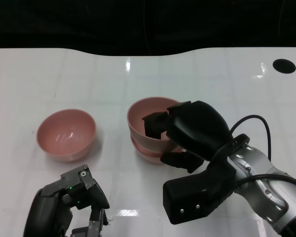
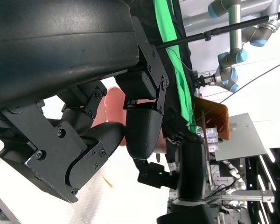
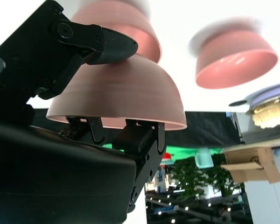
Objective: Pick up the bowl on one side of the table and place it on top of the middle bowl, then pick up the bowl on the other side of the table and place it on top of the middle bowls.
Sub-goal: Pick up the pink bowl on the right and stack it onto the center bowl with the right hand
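Note:
Two pink bowls are one above the other at the table's middle. My right hand [image 1: 192, 131] grips the upper bowl [image 1: 142, 114] by its near right rim, with fingers inside and the thumb outside. It is just above the lower bowl [image 1: 145, 152]. The right wrist view shows the held bowl [image 3: 116, 93] between my right hand's [image 3: 37, 65] fingers, with the lower bowl [image 3: 126, 28] blurred beyond it. A third pink bowl [image 1: 66, 134] stands alone to the left, also in view as the far bowl [image 3: 233, 56]. My left hand [image 1: 69, 205] hovers near the front edge, just short of that bowl, holding nothing. The left wrist view has the bowl [image 2: 113, 105] behind the left hand's fingers [image 2: 140, 130].
The white table [image 1: 212, 84] has a dark round hole [image 1: 284, 65] at its far right and another at its far left edge. Its far edge curves inward at the middle. A black cable [image 1: 259, 121] loops above my right forearm.

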Robot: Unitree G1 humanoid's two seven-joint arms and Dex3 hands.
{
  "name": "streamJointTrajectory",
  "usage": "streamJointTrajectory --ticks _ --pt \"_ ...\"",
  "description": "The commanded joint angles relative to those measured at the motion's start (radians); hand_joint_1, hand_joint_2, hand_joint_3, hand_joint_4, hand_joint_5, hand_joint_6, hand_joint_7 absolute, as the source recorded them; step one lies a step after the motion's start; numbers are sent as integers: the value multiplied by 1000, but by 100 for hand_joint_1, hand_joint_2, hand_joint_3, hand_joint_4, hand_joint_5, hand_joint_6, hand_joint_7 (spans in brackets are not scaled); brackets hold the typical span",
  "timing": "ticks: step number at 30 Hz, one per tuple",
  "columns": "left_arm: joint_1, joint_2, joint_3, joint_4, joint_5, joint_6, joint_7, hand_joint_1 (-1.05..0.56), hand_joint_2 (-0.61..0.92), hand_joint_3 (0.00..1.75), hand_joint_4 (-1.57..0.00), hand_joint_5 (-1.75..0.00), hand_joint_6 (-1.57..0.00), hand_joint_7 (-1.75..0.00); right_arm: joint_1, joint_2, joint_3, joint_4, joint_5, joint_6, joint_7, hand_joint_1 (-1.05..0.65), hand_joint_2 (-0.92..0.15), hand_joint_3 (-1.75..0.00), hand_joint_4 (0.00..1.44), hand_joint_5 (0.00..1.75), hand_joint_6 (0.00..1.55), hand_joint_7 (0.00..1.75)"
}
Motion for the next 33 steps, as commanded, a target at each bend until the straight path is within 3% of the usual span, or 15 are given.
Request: streamJointTrajectory --ticks 1,10,13,14,15,16,17,18,19,21,24,33 --pt "8 6 2 -15 -7 15 7 -11 33 148 -86 -168 -83 -149 -34 0 8 49 -12 -16 -43 -26 -35 -127 102 175 77 175" --pt "11 5 3 -18 -3 16 9 -11 34 147 -87 -167 -84 -148 -61 21 35 182 -30 -30 -121 -25 -36 -126 98 175 71 175" --pt "10 4 4 -15 -4 14 9 -11 33 148 -87 -167 -84 -148 -72 28 43 233 -32 -45 -157 -22 -42 -109 96 175 73 155" --pt "10 5 4 -15 -4 14 8 -11 33 148 -87 -167 -84 -148 -76 29 46 247 -31 -46 -150 -24 -50 -92 87 170 80 111" --pt "10 5 4 -15 -4 16 9 -11 33 148 -87 -167 -85 -148 -79 28 49 257 -30 -45 -140 -26 -56 -81 85 162 85 90" --pt "11 5 3 -16 -2 16 10 -12 33 148 -87 -167 -85 -149 -83 26 54 264 -30 -44 -124 -28 -67 -60 83 141 93 57" --pt "10 4 4 -15 1 14 11 -12 33 148 -87 -167 -85 -149 -86 23 59 266 -28 -40 -95 -30 -73 -48 79 121 92 39" --pt "10 4 4 -14 3 12 12 -12 33 149 -88 -167 -85 -149 -88 21 61 267 -26 -37 -75 -35 -83 -32 76 91 86 19" --pt "9 4 5 -11 6 5 13 -13 33 149 -88 -167 -85 -149 -88 20 62 267 -22 -37 -58 -36 -88 -25 76 79 84 12" --pt "6 4 5 -2 9 -12 11 -12 33 149 -88 -168 -85 -149 -87 17 67 267 -25 -36 -44 -43 -91 -18 64 61 75 3" --pt "2 5 8 12 30 -51 17 -11 34 150 -88 -168 -84 -150 -83 11 76 264 -32 -39 -44 -54 -92 -19 50 50 64 0" --pt "4 5 2 9 35 -43 23 -12 32 154 -87 -171 -84 -151 -46 -4 73 186 -20 -39 -33 -69 -92 -27 32 42 49 0"
